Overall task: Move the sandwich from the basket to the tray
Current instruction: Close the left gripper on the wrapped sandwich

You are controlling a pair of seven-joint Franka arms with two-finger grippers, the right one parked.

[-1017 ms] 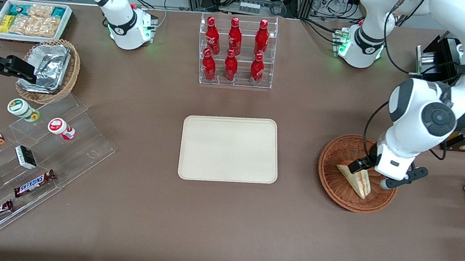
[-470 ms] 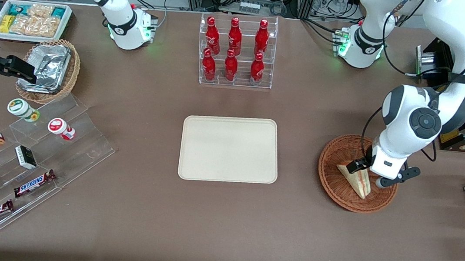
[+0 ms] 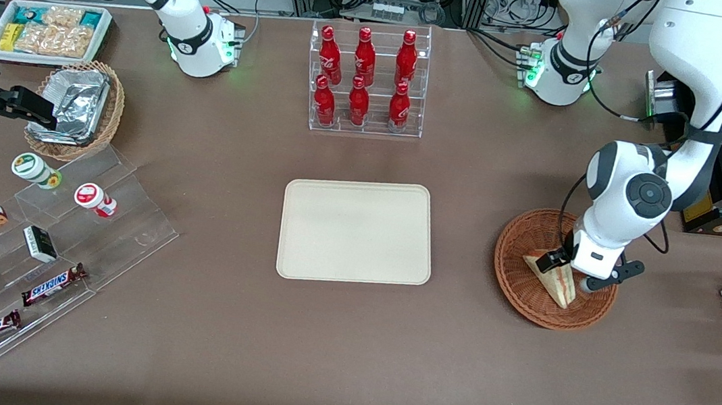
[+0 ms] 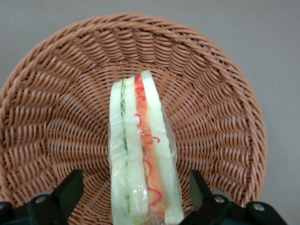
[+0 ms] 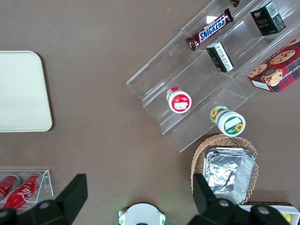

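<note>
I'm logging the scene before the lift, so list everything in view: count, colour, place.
sandwich: 1, white bread with red and green filling, in the basket
basket: 1, reddish-brown wicker, toward the working arm's end
tray: 1, cream, mid-table
cola bottles: 6, red, in a clear rack farther from the front camera than the tray
foil packets: silver, in a tan wicker basket toward the parked arm's end
white bin: 1, holding snack packets, beside that tan basket
Snickers bars: 2, on clear steps
small tubs: 2, one red-lidded, one green-lidded, on the steps
end effector: 1, black fingers open on either side of the sandwich
</note>
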